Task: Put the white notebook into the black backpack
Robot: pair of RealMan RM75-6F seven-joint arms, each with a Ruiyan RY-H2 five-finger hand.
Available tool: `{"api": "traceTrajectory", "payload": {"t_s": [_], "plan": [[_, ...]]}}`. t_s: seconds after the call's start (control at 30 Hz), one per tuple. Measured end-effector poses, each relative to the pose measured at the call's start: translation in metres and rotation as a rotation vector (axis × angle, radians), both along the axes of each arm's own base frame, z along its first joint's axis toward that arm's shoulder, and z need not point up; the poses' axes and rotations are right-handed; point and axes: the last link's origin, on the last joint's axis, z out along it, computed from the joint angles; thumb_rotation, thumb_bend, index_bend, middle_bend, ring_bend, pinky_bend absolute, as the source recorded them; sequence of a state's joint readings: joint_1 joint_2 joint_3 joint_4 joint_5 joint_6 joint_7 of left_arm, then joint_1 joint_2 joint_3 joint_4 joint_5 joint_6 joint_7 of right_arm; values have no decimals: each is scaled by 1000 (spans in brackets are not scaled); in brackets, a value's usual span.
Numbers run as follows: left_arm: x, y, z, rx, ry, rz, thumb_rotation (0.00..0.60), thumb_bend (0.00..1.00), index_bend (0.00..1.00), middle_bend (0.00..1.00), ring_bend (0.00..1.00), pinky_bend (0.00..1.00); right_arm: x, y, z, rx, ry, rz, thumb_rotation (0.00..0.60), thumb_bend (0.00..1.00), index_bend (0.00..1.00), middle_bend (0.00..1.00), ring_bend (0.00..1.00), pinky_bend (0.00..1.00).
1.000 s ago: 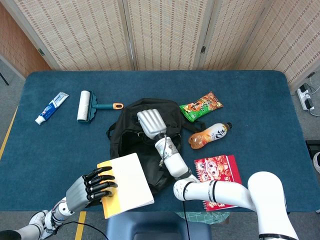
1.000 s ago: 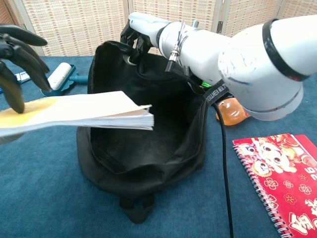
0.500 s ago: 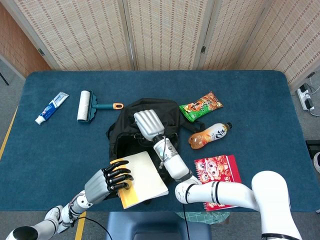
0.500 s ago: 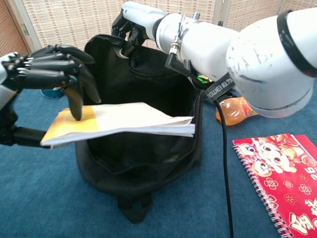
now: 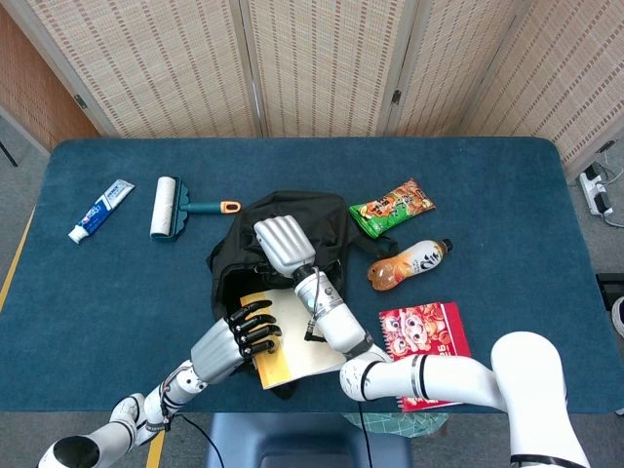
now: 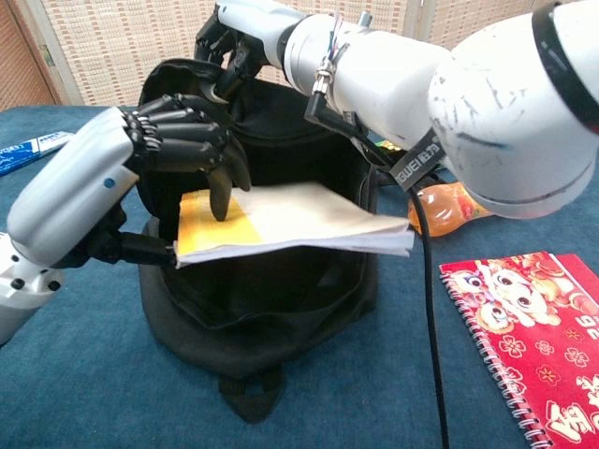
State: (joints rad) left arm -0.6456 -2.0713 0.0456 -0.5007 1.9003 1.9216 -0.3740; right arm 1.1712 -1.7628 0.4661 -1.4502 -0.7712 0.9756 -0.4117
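The white notebook (image 5: 292, 336) (image 6: 299, 221), with a yellow strip along its spine, lies flat across the mouth of the black backpack (image 5: 312, 219) (image 6: 271, 290). My left hand (image 5: 252, 331) (image 6: 178, 140) grips its yellow end, dark fingers on top. The far corner of the notebook sticks out past the bag's right wall. My right hand (image 5: 283, 244) (image 6: 229, 42) holds the backpack's rear rim up, keeping the bag open. The bag's inside below the notebook is dark.
A red spiral notebook (image 5: 425, 336) (image 6: 529, 327) lies right of the bag. An orange drink bottle (image 5: 408, 263) and a green snack bag (image 5: 392, 207) sit behind it. A lint roller (image 5: 171, 207) and a toothpaste tube (image 5: 100, 210) lie far left.
My left hand has carried the white notebook rightward from the table's front-left to over the backpack's opening. My right hand has shifted slightly left, still holding the rim.
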Motion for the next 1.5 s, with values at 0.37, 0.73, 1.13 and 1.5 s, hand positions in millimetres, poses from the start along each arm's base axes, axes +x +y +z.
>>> {"api": "traceTrajectory", "payload": {"t_s": [0.37, 0.73, 1.13, 1.5], "plan": [[-9, 2, -23, -88, 101, 63, 600, 569, 725, 559, 470, 344, 7, 8, 4, 15, -22, 26, 600, 768, 799, 487, 416, 306], [-15, 25, -33, -104, 199, 167, 600, 569, 721, 582, 478, 381, 9, 20, 9, 32, -33, 61, 600, 768, 799, 491, 419, 306], [-27, 49, -33, -8, 313, 292, 600, 570, 723, 605, 494, 382, 10, 29, 11, 59, -45, 72, 600, 767, 799, 493, 424, 305], [-31, 67, -36, 0, 339, 452, 600, 566, 724, 605, 494, 382, 8, 33, 11, 69, -33, 73, 600, 767, 799, 493, 425, 305]]}}
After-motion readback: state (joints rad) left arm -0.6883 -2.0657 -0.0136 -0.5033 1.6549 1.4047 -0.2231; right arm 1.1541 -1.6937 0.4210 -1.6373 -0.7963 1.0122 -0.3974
